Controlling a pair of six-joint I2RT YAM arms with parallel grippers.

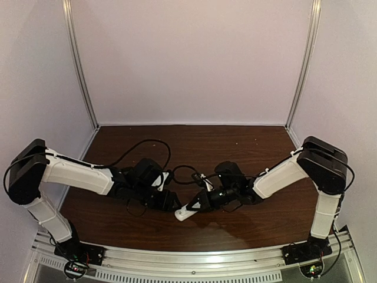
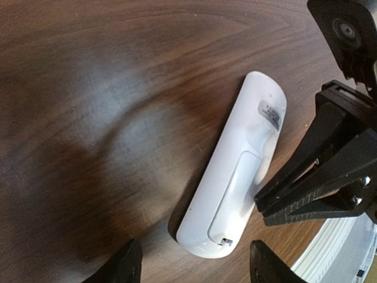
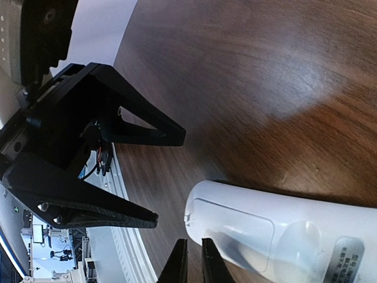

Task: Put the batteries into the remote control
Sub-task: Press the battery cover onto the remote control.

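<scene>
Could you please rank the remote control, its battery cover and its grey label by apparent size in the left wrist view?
Largest to smallest:
1. remote control, lying back-up on the table
2. battery cover, a panel within its back
3. grey label, clearly the smallest, near the rounded far end

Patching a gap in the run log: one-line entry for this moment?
remote control: back up, cover on | batteries: unseen | left fingers: open, near its end | right fingers: shut, at its edge

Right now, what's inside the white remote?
The remote lies back-up on the table with its battery cover shut. That cover hides the inside, so I cannot tell whether batteries are there.
</scene>
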